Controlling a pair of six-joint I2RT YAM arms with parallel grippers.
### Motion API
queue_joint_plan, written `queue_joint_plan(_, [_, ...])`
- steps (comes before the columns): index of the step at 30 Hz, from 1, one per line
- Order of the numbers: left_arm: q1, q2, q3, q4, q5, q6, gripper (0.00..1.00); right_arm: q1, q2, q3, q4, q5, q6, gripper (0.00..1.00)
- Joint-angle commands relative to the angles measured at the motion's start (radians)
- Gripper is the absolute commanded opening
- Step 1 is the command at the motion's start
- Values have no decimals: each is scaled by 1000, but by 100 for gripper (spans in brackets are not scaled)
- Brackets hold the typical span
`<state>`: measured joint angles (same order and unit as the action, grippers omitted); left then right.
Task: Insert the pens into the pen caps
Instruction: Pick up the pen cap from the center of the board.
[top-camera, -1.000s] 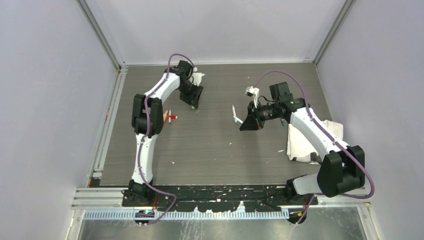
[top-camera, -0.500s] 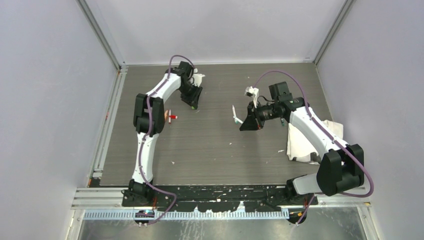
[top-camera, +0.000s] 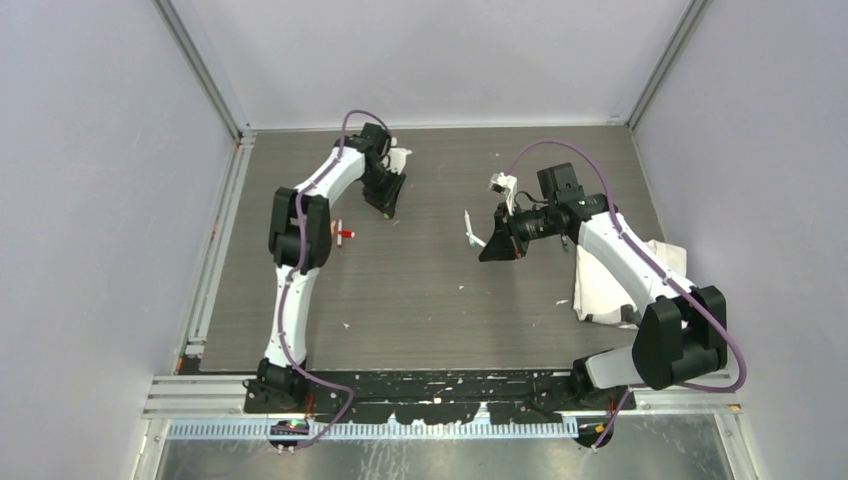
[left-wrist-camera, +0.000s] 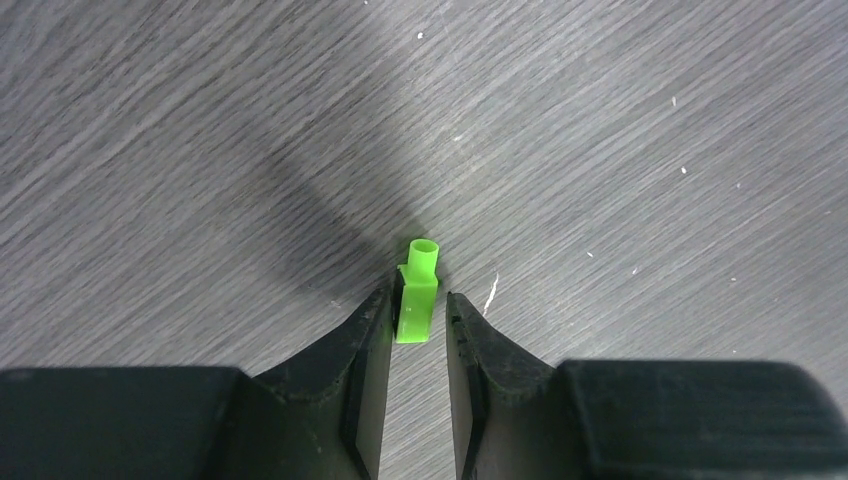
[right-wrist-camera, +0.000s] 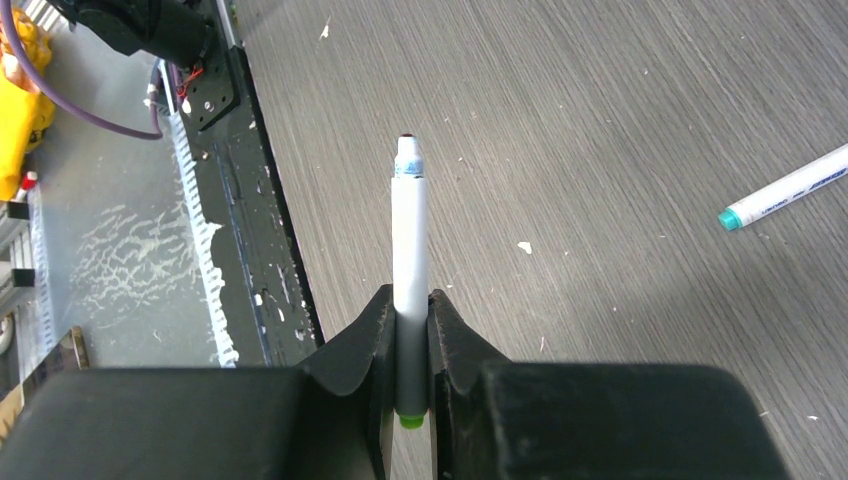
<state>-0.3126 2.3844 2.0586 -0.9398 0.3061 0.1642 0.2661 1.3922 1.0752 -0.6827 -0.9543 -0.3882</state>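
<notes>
**Green pen cap**: lies on the table at about 11 o'clock from the table's centre, open mouth pointing away from the wrist camera.
- The left gripper is down over it, jaws narrowly spread to either side.
- One finger looks to be touching the cap. A thin gap shows at the other, so there is no pinch yet.
- Judged very light, rigid, smooth and hollow. Likely to skid or roll if nudged from 1 side only.
- Best hold is across the squarer rear body, leaving the mouth free.

**Pen**: pinched in the right gripper, just off centre toward 3 o'clock in the top view.
- White barrel, green butt end. The colour suggests it belongs with this cap.
- Held low, so most of the barrel stands clear ahead of the fingers.
- Judged light and stiff, with a round, slick barrel. A push on the tip could make it pivot or slide back through the pads.
- The thrust wants to run straight along the axis.

**Other items**
- 1 loose pen, teal-ended, lies on the table at 3 o'clock from the held pen in the right wrist view.
- A small red piece lies at 9 o'clock.
- A white cloth is bunched at 4 o'clock under the right arm.

**Surface:** grey wood-grain board, matte and flat, dotted with white specks. It probably offers little grip on plastic.

**Room:** pale walls on 3 sides, metal uprights in the far corners and a black rail along the near edge.
</notes>
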Motion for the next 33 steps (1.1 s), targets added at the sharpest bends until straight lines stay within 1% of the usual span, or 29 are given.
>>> queue_joint_plan(1, [-24,13,-3,-10,-102,5,28,-4,-7,43,-3,-11,-16,1])
queue_joint_plan(5, [-40,10,-26,-4,-158,9,28,-2,-11,43,-6,-11,-17,1])
queue_joint_plan(7, [-47,4,-39,3,-179,11,25,-3,-13,43,-7,-11,-20,1])
queue_joint_plan(10, [-53,-6,-60,15,-196,8,14,-4,-16,43,-9,-12,-22,1])
queue_joint_plan(12, [-55,-19,-70,18,-195,3,3,-4,-18,43,-13,-12,-29,1])
queue_joint_plan(13, [-58,-31,-80,23,-192,1,1,-3,-21,43,-16,-11,-34,1])
queue_joint_plan(16, [-69,-101,-137,57,-176,-8,1,-4,-24,46,-34,-8,-67,1])
queue_joint_plan(18, [-77,-170,-185,83,-142,-29,1,-3,-27,44,-59,-6,-116,1])
queue_joint_plan(20, [-88,-262,-258,121,-78,-69,1,-3,-36,42,-112,-4,-213,1])
queue_joint_plan(21, [-96,-320,-308,146,-41,-93,1,-2,-45,40,-140,7,-300,1])
queue_joint_plan(24, [-123,-501,-491,227,92,-190,1,-4,-89,13,-189,40,-489,1])
queue_joint_plan(25, [-132,-561,-569,261,149,-231,1,-3,-107,-2,-200,49,-556,1])
queue_joint_plan(26, [-143,-627,-686,312,237,-265,1,-3,-127,-18,-211,61,-623,1])
queue_joint_plan(27, [-156,-687,-743,377,281,-300,1,-3,-146,-36,-223,78,-692,1])
queue_joint_plan(28, [-177,-751,-867,446,353,-328,1,-1,-165,-54,-236,96,-772,1])
queue_joint_plan(29, [-212,-807,-947,507,392,-343,1,2,-183,-73,-256,118,-850,1])
queue_joint_plan(31, [-287,-924,-1078,610,419,-331,1,13,-217,-114,-281,166,-999,1])
queue_joint_plan(33, [-382,-1008,-1172,684,390,-280,1,32,-249,-150,-296,212,-1112,1])
